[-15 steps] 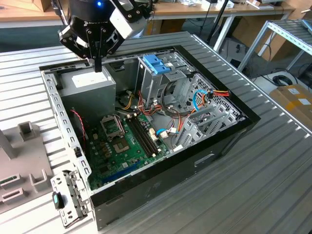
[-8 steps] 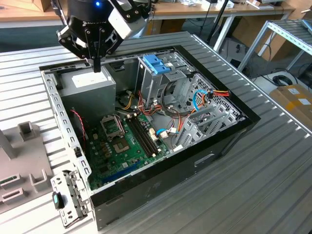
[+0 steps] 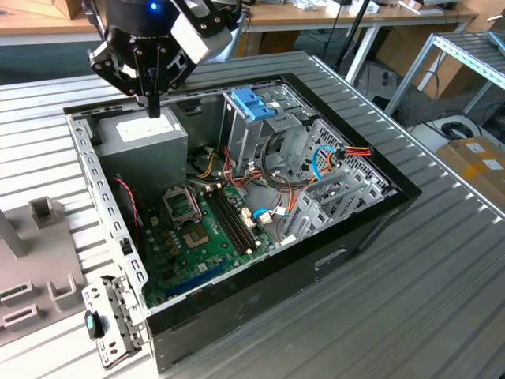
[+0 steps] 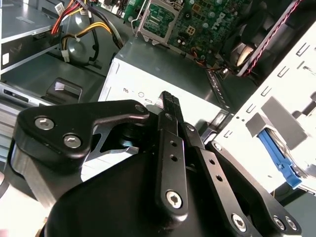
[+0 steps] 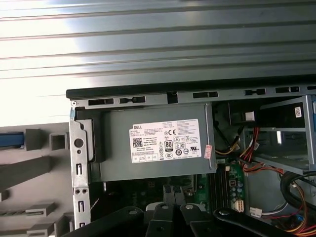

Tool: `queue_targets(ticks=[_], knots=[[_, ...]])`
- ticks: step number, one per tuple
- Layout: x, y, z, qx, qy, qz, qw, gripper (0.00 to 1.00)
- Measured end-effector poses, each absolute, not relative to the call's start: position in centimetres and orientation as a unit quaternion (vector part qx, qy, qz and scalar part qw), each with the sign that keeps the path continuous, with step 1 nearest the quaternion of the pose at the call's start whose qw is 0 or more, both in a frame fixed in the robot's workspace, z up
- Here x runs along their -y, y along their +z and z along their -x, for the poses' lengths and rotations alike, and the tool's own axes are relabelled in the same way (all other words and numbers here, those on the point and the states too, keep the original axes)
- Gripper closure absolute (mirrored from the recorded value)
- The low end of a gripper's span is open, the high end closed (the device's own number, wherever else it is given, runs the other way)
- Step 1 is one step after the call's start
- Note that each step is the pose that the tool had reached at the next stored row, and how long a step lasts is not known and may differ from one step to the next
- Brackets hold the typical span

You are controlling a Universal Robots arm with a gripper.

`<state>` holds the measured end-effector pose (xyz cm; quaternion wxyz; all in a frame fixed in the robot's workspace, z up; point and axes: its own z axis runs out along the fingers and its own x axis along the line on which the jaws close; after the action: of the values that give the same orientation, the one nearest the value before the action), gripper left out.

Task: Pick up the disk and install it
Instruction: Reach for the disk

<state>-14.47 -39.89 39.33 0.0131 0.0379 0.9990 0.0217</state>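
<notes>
- Exterior view: the end effector (image 3: pixel 154 109) is hanging over the far corner of the open computer case (image 3: pixel 276 284). Its tip is pointing down at the grey power supply (image 3: pixel 146 146), just above the box's top and, as far as I can tell, not touching it.
- In both wrist views the two fingers (image 4: pixel 170 106) are lying pressed together with nothing between them, so the end effector is carrying nothing.
- In the first wrist view, I am taking the bright blue strip by the grey fixture (image 5: pixel 34 168) for the edge of the disk (image 5: pixel 10 139). It is sitting outside the case, just beyond the perforated side wall (image 5: pixel 79 163). Its dark body is being cut off by the frame, so I cannot be sure.
- To my eye the pick-up is not yet under way. This is looking like the approach, with the end effector well apart from that blue strip and on the wrong side of the wall.
- As I am judging it, a grasp is calling for the fingers to part first. The end effector would then need to clear the wall, come over the fixture and line up squarely with the disk's flat sides.
- The metal cage (image 3: pixel 237 138) with its lighter blue tab (image 3: pixel 254 103) is standing upright near the middle of the case, beside a tangle of coloured wires. Nothing is being fitted there now.
- The ribbed worktop (image 3: pixel 442 276) is carrying the case and the fixture alike.
</notes>
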Motion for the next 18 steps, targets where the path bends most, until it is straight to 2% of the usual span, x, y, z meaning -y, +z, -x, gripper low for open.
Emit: queue_targets(ticks=[18], knots=[[39.89, 39.33, 15.18, -0.999, 0.022, -0.038, 0.013, 0.9]])
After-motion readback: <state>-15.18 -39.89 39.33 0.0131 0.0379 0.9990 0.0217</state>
